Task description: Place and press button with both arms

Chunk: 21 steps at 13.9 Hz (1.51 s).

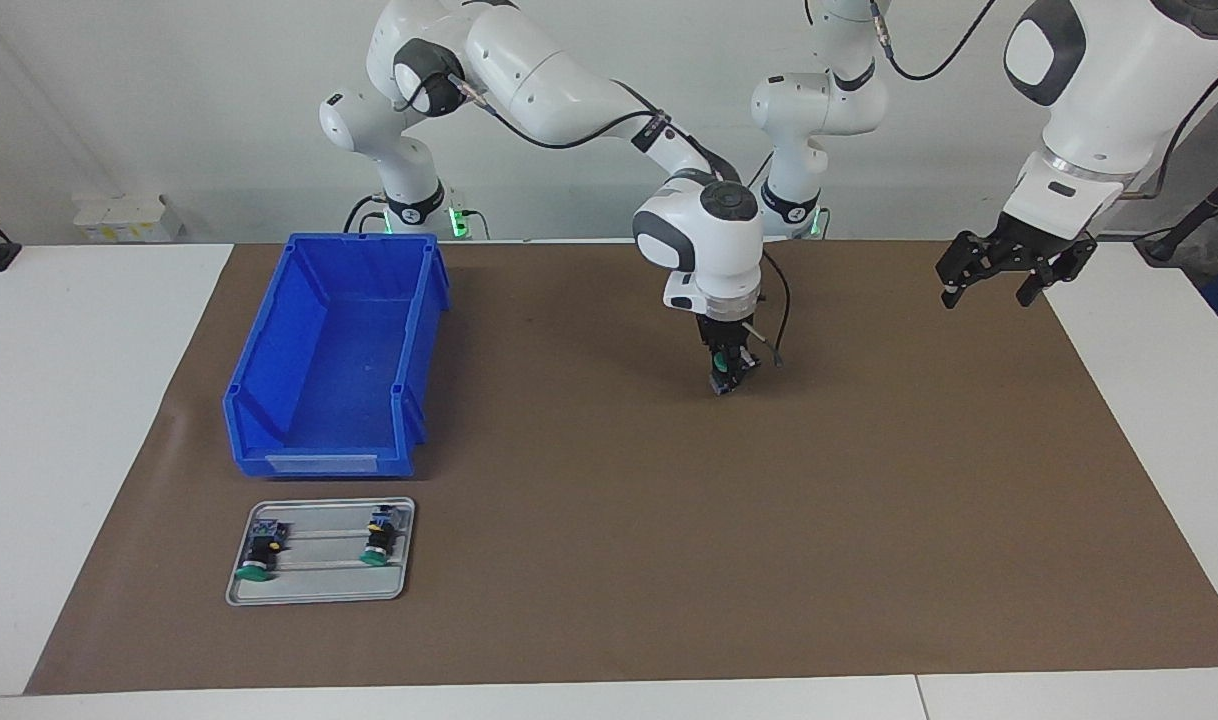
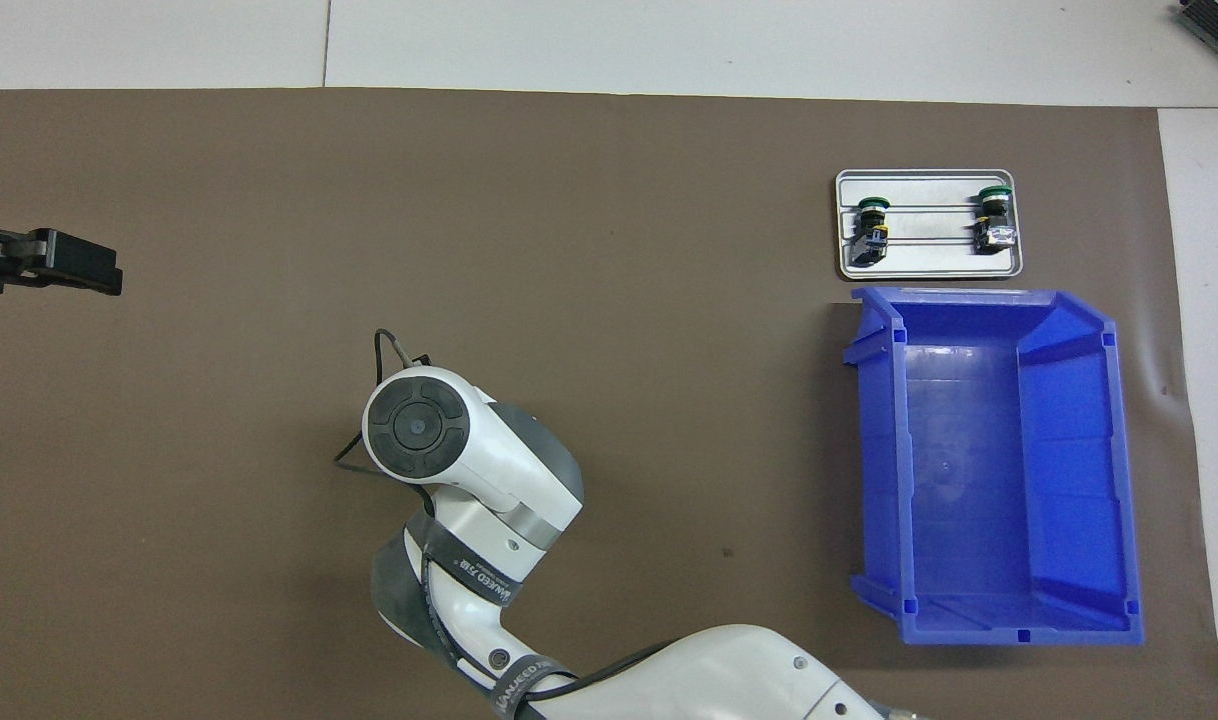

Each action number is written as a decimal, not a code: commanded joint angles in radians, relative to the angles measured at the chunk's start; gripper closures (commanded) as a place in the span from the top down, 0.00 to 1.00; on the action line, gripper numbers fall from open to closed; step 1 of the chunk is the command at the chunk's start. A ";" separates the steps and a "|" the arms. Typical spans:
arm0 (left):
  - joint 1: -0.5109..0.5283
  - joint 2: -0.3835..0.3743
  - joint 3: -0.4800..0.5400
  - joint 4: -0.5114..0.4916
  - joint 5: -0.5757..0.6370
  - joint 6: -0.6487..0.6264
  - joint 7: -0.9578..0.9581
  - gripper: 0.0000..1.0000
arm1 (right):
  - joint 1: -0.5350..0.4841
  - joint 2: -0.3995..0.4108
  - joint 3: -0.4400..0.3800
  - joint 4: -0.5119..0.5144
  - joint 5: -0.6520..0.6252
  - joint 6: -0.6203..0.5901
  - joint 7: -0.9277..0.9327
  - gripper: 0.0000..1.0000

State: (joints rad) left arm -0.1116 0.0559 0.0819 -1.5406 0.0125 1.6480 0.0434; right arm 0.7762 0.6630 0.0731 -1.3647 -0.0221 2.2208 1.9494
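My right gripper [image 1: 729, 380] points straight down, low over the middle of the brown mat [image 1: 609, 560]. It is shut on a button [image 1: 720, 384], whose green and blue-grey parts show between the fingers. In the overhead view the right arm's wrist [image 2: 419, 425] hides that gripper and button. Two more green-capped buttons [image 1: 259, 555] [image 1: 377, 538] lie on the grey tray [image 1: 319, 590], also visible from overhead as buttons [image 2: 872, 225] [image 2: 994, 215]. My left gripper [image 1: 999, 275] [image 2: 59, 265] hangs open and empty, high over the mat at the left arm's end, waiting.
A large empty blue bin [image 1: 364, 240] [image 2: 979, 295] stands toward the right arm's end of the table. The tray [image 2: 929, 265] lies just farther from the robots than the bin. White table [image 1: 69, 450] borders the mat.
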 commanded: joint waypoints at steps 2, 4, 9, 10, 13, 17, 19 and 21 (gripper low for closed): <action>-0.002 -0.027 0.002 -0.029 0.014 -0.007 -0.005 1.00 | -0.073 -0.138 0.010 -0.069 0.001 -0.099 -0.179 0.00; -0.002 -0.027 0.002 -0.029 0.014 -0.007 -0.005 1.00 | -0.130 -0.228 0.010 -0.146 0.002 -0.115 -0.300 0.00; -0.002 -0.027 0.002 -0.029 0.014 -0.007 -0.005 1.00 | -0.280 -0.457 0.011 -0.356 0.002 -0.202 -0.669 0.00; -0.002 -0.027 0.002 -0.029 0.012 -0.007 -0.005 1.00 | -0.316 -0.494 0.011 -0.384 0.007 -0.234 -0.740 0.00; -0.002 -0.027 0.002 -0.029 0.012 -0.007 -0.005 1.00 | -0.434 -0.640 0.011 -0.520 0.027 -0.251 -1.002 0.00; -0.002 -0.027 0.002 -0.029 0.012 -0.007 -0.005 1.00 | -0.612 -0.707 0.010 -0.570 0.083 -0.348 -1.401 0.00; -0.002 -0.027 0.002 -0.029 0.014 -0.007 -0.005 1.00 | -0.684 -0.708 0.008 -0.570 0.083 -0.362 -1.628 0.00; -0.002 -0.027 0.002 -0.029 0.014 -0.007 -0.005 1.00 | -0.754 -0.703 0.008 -0.576 0.083 -0.345 -1.808 0.00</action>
State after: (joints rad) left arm -0.1116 0.0558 0.0819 -1.5407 0.0125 1.6475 0.0434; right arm 0.0823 -0.0264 0.0679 -1.9149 0.0341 1.8622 0.2895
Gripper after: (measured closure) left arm 0.000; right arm 0.559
